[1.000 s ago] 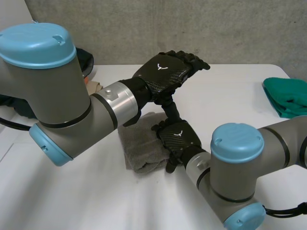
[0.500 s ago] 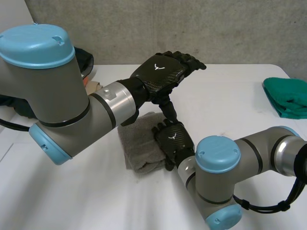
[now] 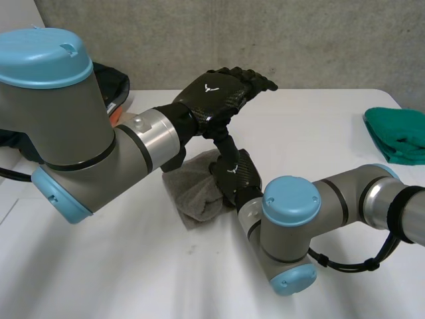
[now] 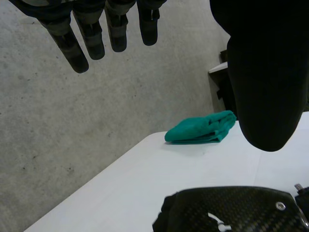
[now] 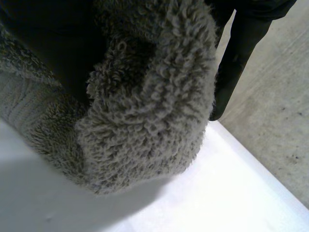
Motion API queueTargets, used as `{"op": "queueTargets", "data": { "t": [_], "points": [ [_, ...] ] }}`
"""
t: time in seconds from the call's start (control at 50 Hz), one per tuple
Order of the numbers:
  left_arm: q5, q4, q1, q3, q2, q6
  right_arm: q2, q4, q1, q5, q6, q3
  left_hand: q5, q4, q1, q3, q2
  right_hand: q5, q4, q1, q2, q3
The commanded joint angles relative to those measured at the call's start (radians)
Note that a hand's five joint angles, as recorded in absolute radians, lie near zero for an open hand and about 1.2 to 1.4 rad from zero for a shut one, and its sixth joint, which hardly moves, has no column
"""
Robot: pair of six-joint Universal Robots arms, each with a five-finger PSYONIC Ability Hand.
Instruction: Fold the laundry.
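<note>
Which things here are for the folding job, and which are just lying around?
For the job: grey towel, right hand gripping it, left hand raised open above it.
Just lying about: green cloth, far from both hands; dark object behind the left arm.

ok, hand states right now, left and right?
Left hand: open, raised, holding nothing.
Right hand: closed on the grey towel, cloth bunched against its thumb.

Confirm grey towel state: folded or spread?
Folded: the grey towel sits as a thick bundle, not flat; right hand grips its edge.
</note>
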Motion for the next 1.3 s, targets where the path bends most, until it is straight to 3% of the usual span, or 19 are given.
{"op": "queueTargets", "data": {
  "t": [0.02,0.16,0.34,0.5,0.62,0.84,0.98,1.12,1.3],
  "points": [
    [0.001,0.000,0.000,0.005,0.006,0.000,-0.015,-0.005,-0.019,0.000,0.008,-0.040,-0.046,0.003,-0.010,-0.006,-0.032,0.294,0.214,0.339,0.242,0.247],
    [-0.004,0.002,0.006,0.016,0.059,-0.009,-0.094,-0.040,-0.145,0.007,0.070,-0.175,-0.046,0.003,-0.010,-0.006,-0.032,0.294,0.214,0.339,0.242,0.247],
    [-0.009,0.002,0.016,0.050,0.113,-0.067,-0.076,-0.048,-0.362,0.010,0.126,-0.448,-0.046,0.003,-0.010,-0.006,-0.032,0.294,0.214,0.339,0.242,0.247],
    [-0.009,0.000,0.019,0.053,0.130,-0.092,0.074,-0.030,-0.591,-0.026,0.188,-0.704,-0.046,0.003,-0.010,-0.006,-0.032,0.294,0.214,0.339,0.242,0.247],
    [-0.004,0.003,0.016,0.039,0.124,-0.087,0.240,0.004,-0.743,-0.159,0.225,-0.836,-0.046,0.003,-0.010,-0.006,-0.032,0.294,0.214,0.339,0.242,0.247],
    [-0.009,0.003,0.014,0.036,0.063,-0.082,0.488,-0.083,-0.939,-0.424,0.318,-0.872,-0.046,0.003,-0.010,-0.006,-0.032,0.294,0.214,0.339,0.242,0.247],
    [-0.009,0.000,0.008,0.034,0.047,-0.076,0.527,-0.120,-1.015,-0.461,0.320,-0.829,-0.046,0.003,-0.010,-0.006,-0.032,0.294,0.214,0.339,0.242,0.247],
    [-0.009,0.000,-0.004,0.034,0.052,-0.075,0.473,-0.157,-1.047,-0.544,0.321,-0.719,-0.046,0.003,-0.010,-0.006,-0.032,0.294,0.214,0.339,0.242,0.247],
    [-0.009,0.000,-0.012,0.022,0.052,-0.075,0.442,-0.258,-1.073,-0.570,0.308,-0.616,-0.046,0.003,-0.010,-0.006,-0.032,0.294,0.214,0.339,0.242,0.247]
  ]
}}
